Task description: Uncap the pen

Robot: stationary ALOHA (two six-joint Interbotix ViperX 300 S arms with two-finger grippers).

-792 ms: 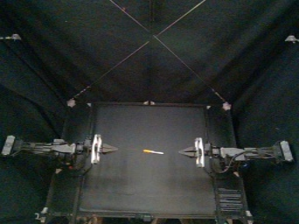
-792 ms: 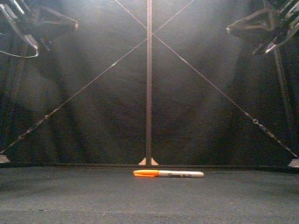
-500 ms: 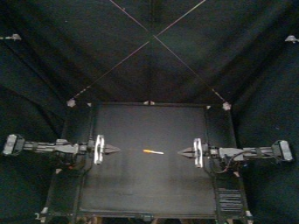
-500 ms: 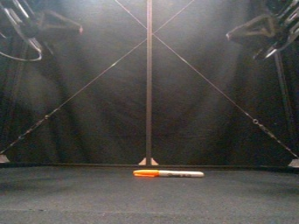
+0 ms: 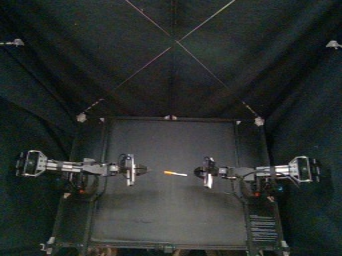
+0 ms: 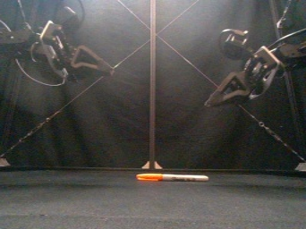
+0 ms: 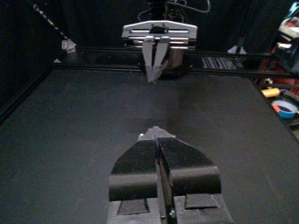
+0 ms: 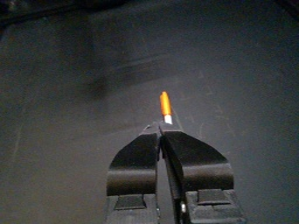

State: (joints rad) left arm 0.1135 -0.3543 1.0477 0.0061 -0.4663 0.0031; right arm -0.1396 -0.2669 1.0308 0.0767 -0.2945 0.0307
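Two pincers, no contact yet: the orange-and-white pen (image 6: 173,177) lies flat near the middle of the black bench (image 6: 72,201). As far as can be seen it is capped. It runs roughly parallel to the front edge, with its orange end, probably the cap, turned toward the left edge. None of the uncapping is done. Taking hold of the barrel, taking hold of the cap and pulling the two apart all appear to lie ahead.

The left pincer (image 7: 156,133) hangs in the air on the left-edge side of the pen. The right pincer (image 8: 160,129) hangs on the right-edge side and is the nearer of the two. Their tips face each other across the middle of the bench. Seen from the front edge, both are well above the surface and clear of the pen. The left arm (image 6: 54,49) is held high, its pincer pointing inward and only slightly down. The right arm (image 6: 257,63) is bent over more steeply, its pincer slanting down and inward toward the pen.

Each wrist view shows its own jaws, with nothing between them. The right wrist view has the pen lying straight ahead of the closed tips, near them but apart. The left wrist view shows bare bench and the opposite pincer facing it, and no pen. By the look of the scene, the right jaws must part before they can grip.
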